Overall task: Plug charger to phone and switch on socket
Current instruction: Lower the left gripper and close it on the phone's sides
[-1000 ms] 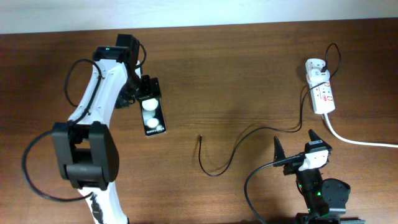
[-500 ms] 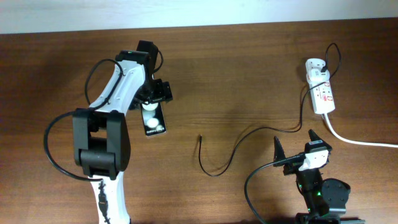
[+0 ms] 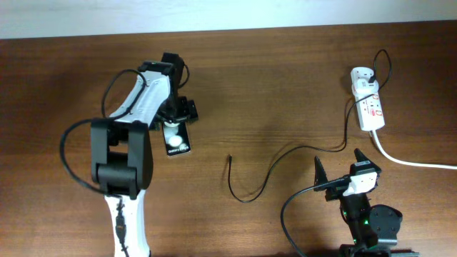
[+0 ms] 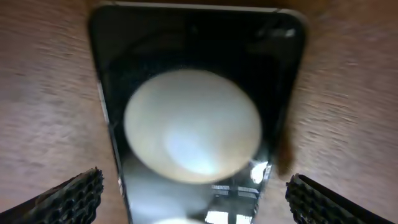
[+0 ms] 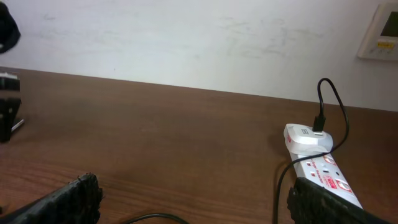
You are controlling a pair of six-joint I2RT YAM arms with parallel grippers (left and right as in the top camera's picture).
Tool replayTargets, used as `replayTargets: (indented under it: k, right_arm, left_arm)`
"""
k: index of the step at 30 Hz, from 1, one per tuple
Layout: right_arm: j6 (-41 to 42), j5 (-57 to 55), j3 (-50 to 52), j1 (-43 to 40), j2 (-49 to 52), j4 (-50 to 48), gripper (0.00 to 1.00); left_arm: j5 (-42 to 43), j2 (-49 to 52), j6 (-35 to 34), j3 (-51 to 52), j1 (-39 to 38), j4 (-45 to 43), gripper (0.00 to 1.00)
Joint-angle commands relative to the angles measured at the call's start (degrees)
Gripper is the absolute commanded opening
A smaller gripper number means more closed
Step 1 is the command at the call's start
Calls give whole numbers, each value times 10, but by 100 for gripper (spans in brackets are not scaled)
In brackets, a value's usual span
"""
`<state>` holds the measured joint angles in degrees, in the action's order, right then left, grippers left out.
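The phone (image 3: pixel 178 143) lies flat on the table at the left, and my left gripper (image 3: pixel 175 116) is over its far end. In the left wrist view the phone (image 4: pixel 186 43) fills the frame with one white round spot. The open fingers of the left gripper (image 4: pixel 196 205) straddle the phone's two long edges. The charger cable (image 3: pixel 275 165) loops across the middle of the table. Its tip (image 3: pixel 229 158) lies loose, and its other end is at the white adapter (image 3: pixel 361 76) on the socket (image 3: pixel 371 111). My right gripper (image 3: pixel 341 170) is open and empty, near the cable.
The thick white cord (image 3: pixel 410 162) runs from the socket to the right edge. In the right wrist view the socket (image 5: pixel 323 173) and adapter (image 5: pixel 306 138) sit ahead on the right, and a pale wall rises behind the table's far edge.
My left arm has swung right and the gripper has come over the phone's far end, covering one white spot. The phone, cable and right arm have not moved.
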<state>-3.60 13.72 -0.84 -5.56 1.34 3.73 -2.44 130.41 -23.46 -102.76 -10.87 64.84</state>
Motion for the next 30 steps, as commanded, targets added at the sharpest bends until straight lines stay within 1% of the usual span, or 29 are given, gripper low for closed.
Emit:
replayTargets:
  k: [1, 9, 14, 19, 21, 25, 30]
  right_arm:
    - [3, -5, 0, 3, -3, 8, 99]
    - [3, -5, 0, 3, -3, 8, 99]
    - [3, -5, 0, 3, -3, 8, 99]
    - [3, -5, 0, 3, -3, 8, 99]
    - [3, -5, 0, 3, -3, 8, 99]
    - [3, -5, 0, 3, -3, 8, 99]
    - [3, -5, 0, 3, -3, 8, 99]
  left_arm:
    - [-10, 12, -4, -4, 1, -1, 99]
    - [-4, 15, 4, -3, 0, -3, 99]
    - [1, 47, 4, -2, 0, -2, 99]
    - [6, 48, 3, 19, 0, -8, 99]
    - [27, 48, 4, 23, 0, -16, 99]
    - [29, 48, 4, 26, 0, -16, 99]
    - [26, 48, 6, 54, 0, -26, 99]
